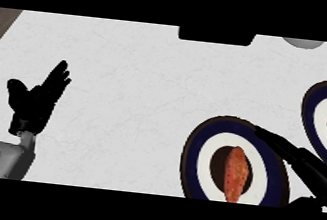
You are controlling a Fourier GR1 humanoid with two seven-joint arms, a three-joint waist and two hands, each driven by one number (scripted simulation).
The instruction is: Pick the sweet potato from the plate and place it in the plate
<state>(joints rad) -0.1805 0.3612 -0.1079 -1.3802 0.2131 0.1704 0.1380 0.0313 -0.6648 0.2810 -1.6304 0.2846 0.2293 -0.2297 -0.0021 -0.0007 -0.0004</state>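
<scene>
A: Orange and long, the sweet potato (235, 174) is lying in the near plate (195, 158), on its dark centre.

B: And the far plate (312, 105)?

A: It is showing only a dark centre. The right hand (295, 156) is stretching straight-fingered over the near plate's rim, holding nothing; the left hand (38, 99) is resting open above the white marbled surface (141, 69).

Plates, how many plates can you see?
2. One plate sits near the bottom right, holding the sweet potato. The other plate is at the right edge, partly cut off. None seems hidden.
</scene>
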